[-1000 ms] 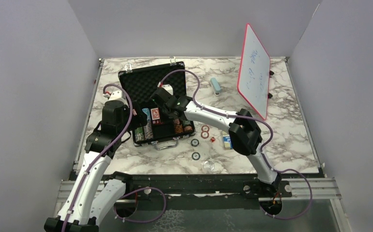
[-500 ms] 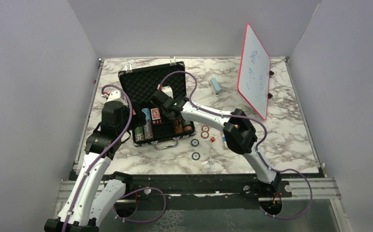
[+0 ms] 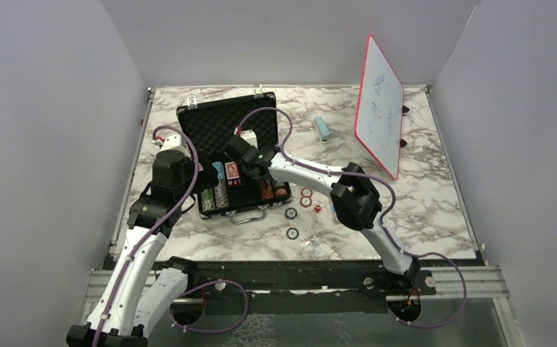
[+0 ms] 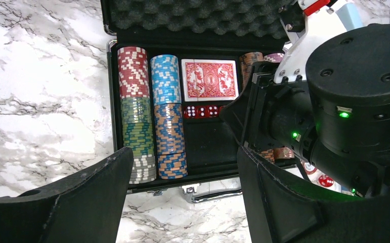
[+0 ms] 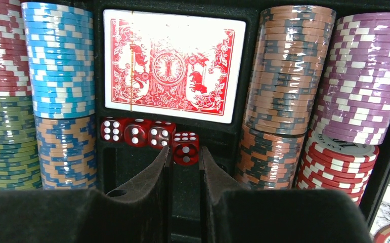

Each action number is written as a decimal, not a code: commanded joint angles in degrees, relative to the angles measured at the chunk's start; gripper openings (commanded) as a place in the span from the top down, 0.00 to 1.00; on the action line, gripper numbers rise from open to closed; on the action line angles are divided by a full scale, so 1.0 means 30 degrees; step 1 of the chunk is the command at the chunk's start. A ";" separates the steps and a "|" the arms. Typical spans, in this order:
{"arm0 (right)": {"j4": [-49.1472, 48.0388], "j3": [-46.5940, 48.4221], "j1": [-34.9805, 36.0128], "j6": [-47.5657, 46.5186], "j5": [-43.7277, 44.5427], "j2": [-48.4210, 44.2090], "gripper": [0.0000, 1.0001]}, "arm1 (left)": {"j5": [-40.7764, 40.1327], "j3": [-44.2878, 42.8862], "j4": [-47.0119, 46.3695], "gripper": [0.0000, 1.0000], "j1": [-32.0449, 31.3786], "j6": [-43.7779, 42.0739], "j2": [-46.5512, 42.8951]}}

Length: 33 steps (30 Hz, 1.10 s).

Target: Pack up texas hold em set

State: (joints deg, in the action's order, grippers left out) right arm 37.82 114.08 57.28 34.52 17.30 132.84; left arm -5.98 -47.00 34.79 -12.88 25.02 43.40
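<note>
The black briefcase (image 3: 214, 130) lies open, its foam lid up. Its tray holds striped chip stacks (image 5: 58, 61), a red card deck (image 5: 172, 66) and three red dice in a row (image 5: 134, 132). My right gripper (image 5: 185, 158) is low inside the tray and shut on a fourth red die (image 5: 185, 150), held at the right end of that row. My left gripper (image 4: 182, 197) is open and empty above the case's left edge. In the top view the right gripper (image 3: 240, 177) is over the tray's middle and the left gripper (image 3: 199, 184) at its left end.
Round buttons (image 3: 305, 196), two ringed chips (image 3: 291, 213), a red die (image 3: 318, 209) and a clear disc (image 3: 311, 248) lie on the marble right of the case. The red-framed whiteboard (image 3: 380, 108) and pale blue block (image 3: 322, 129) stand at the back right.
My right arm's elbow has swung left and the gripper has moved further into the tray. The left arm has not moved.
</note>
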 commanded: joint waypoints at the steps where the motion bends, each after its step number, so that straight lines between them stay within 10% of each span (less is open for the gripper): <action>1: -0.0125 0.0549 -0.0017 -0.0252 0.0533 0.0847 0.78 | 0.0181 0.0047 -0.0500 0.23 -0.0070 -0.0180 -0.0069; 33: -0.0476 -0.0434 -0.0048 -0.0379 -0.0591 -0.1843 0.60 | 0.0436 0.0287 -0.0811 0.24 -0.0070 -0.0144 -0.0148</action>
State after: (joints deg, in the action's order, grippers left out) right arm 37.65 113.69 56.90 32.93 16.73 132.07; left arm -5.76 -46.76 34.35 -12.88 24.97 43.62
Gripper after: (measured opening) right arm 0.393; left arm 0.767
